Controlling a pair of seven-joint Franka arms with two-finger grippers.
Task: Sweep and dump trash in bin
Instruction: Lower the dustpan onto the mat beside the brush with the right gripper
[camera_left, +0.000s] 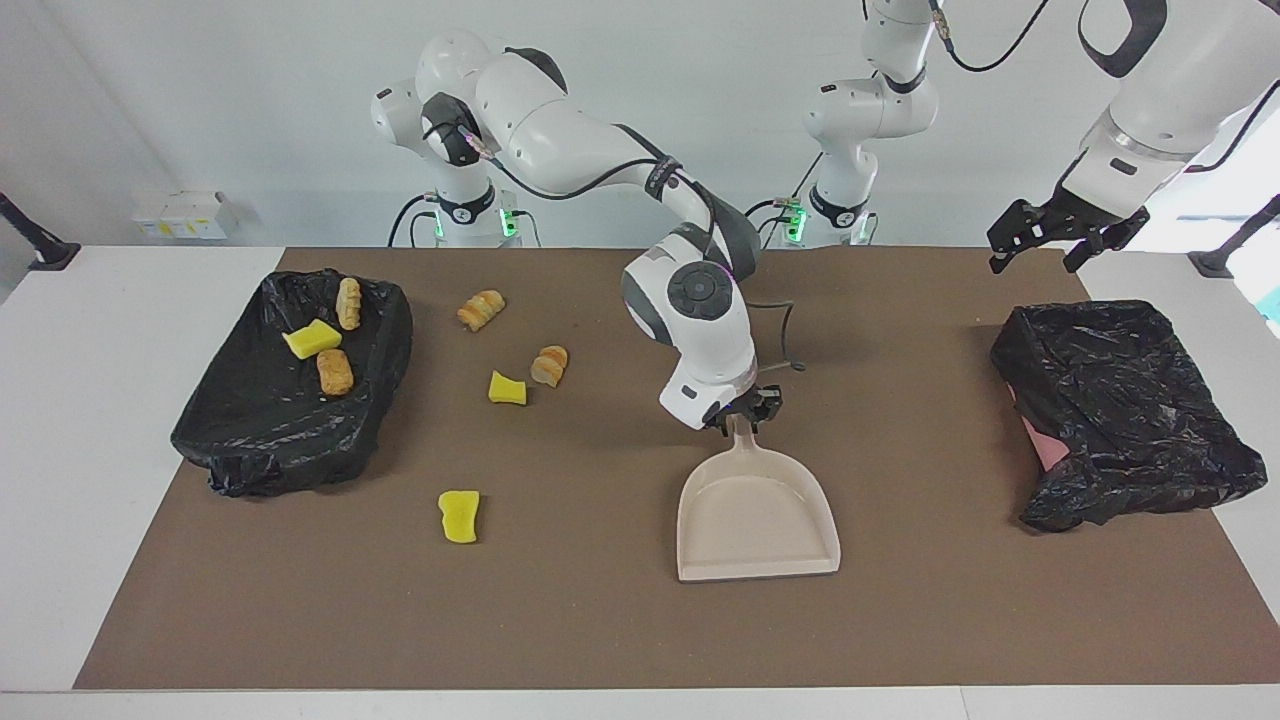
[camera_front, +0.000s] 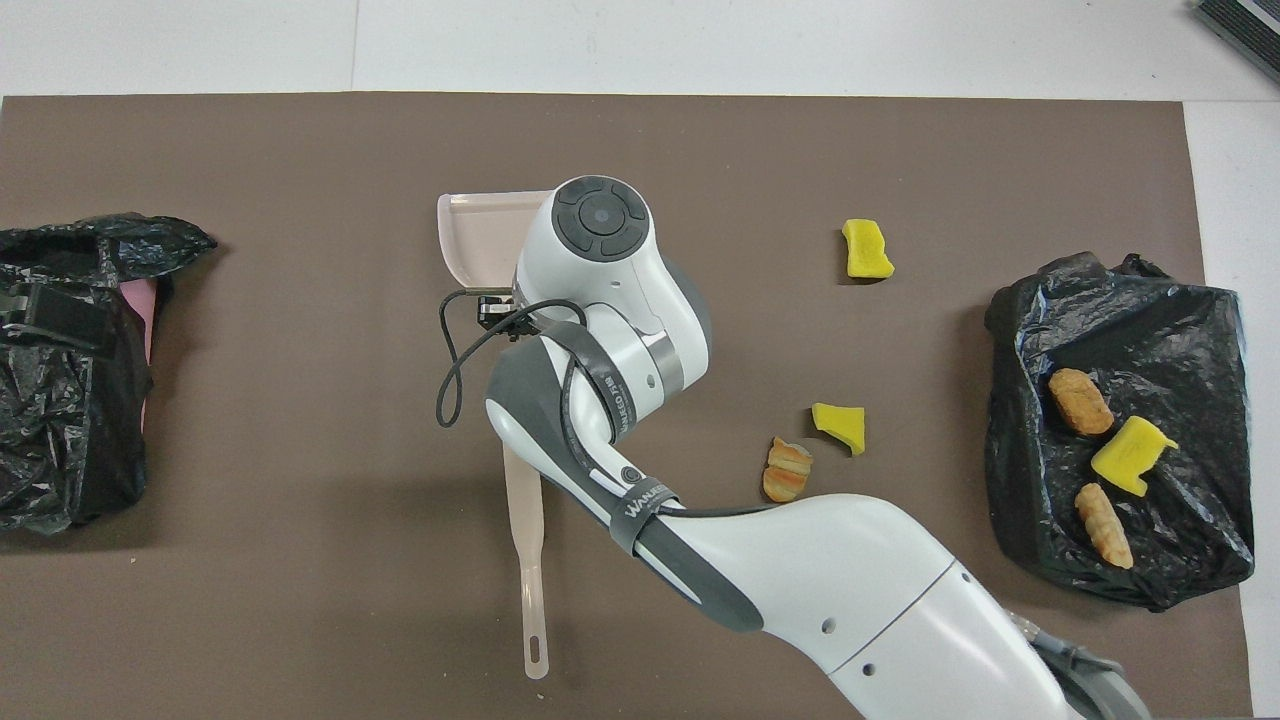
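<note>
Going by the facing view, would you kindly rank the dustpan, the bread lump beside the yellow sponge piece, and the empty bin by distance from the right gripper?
1. dustpan: right gripper is at its handle, mid-table.
2. bread lump: toward the right arm's end, beside the sponge piece.
3. empty bin: at the left arm's end.

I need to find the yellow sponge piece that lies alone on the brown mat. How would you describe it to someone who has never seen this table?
Start at the black bin at the right arm's end of the brown mat. The lone sponge piece lies on the mat farther from the robots than the other loose scraps. No bread lump lies beside it, unlike the other yellow piece.
</note>
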